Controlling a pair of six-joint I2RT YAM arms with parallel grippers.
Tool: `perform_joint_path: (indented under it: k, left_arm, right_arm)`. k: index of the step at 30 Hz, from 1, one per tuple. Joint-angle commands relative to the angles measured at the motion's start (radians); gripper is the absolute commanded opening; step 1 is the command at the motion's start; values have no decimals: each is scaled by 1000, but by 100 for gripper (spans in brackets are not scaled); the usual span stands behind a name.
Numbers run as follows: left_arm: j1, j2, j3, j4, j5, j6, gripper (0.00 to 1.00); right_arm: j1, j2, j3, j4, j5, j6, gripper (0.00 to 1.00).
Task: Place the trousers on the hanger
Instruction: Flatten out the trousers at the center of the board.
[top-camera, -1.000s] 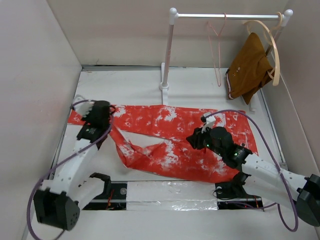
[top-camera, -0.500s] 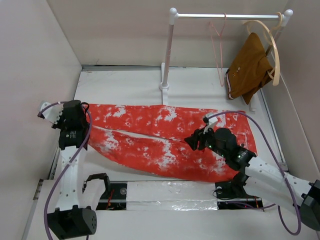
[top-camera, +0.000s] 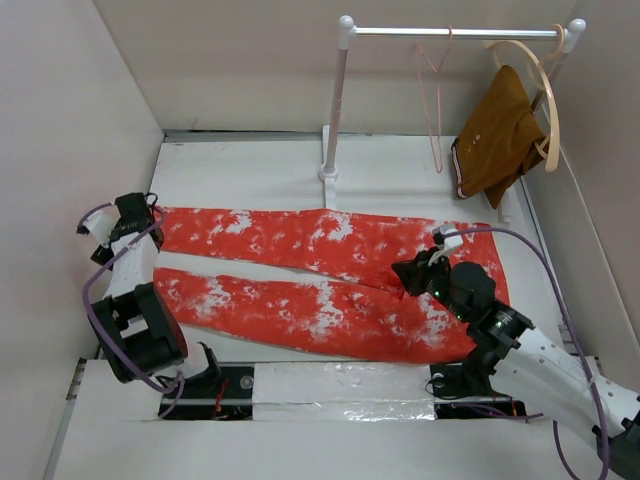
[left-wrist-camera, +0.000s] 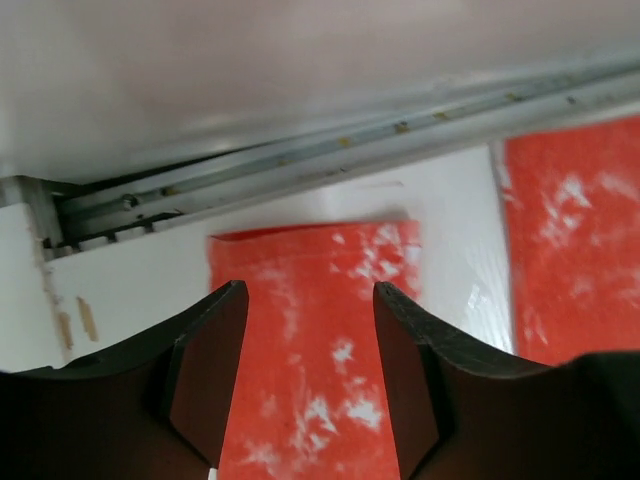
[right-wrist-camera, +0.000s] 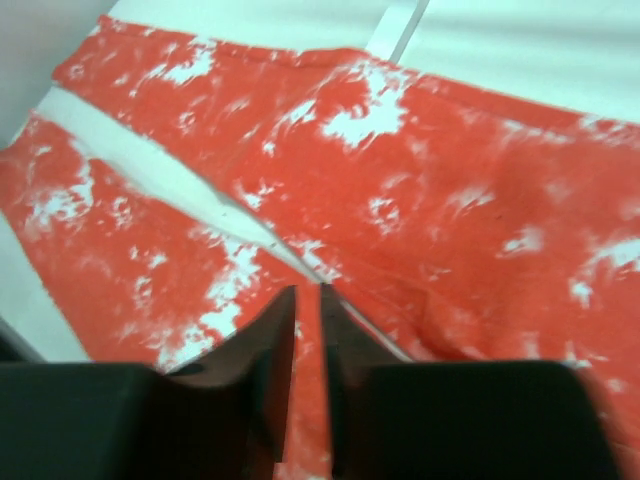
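Observation:
The red-orange trousers (top-camera: 330, 270) lie flat on the white table, both legs stretched to the left and the waist at the right. My left gripper (top-camera: 135, 220) is at the far left and stands open over the cuff end of a leg (left-wrist-camera: 320, 270), with nothing between its fingers. My right gripper (top-camera: 412, 272) hovers over the crotch, where the two legs part (right-wrist-camera: 290, 250), its jaws shut to a thin slit. The pink wire hanger (top-camera: 433, 100) hangs from the rail at the back right.
A white clothes rail (top-camera: 450, 32) on a post (top-camera: 335, 110) stands at the back. A pale wooden hanger (top-camera: 545, 95) with a brown garment (top-camera: 497, 135) hangs at its right end. Walls close in on the left, the back and the right.
My left gripper swung out to the far left, drew a folded leg straight, then opened and let it go. The right gripper closed and shifted slightly right.

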Motion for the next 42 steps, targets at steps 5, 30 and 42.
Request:
perform_joint_path:
  k: [5,30,42]
  left_arm:
    - [-133,-33,107,163,203,72,56]
    - [-380,705,534,186,327,65,56]
    - [-359,737,569,227,467,98,42]
  right_arm:
    - [-72,51,18,-16,93,17,0]
    - [-1014,732,212,158,-93,218,61]
    - [-1088,1056,536,-74,-207,82,60]
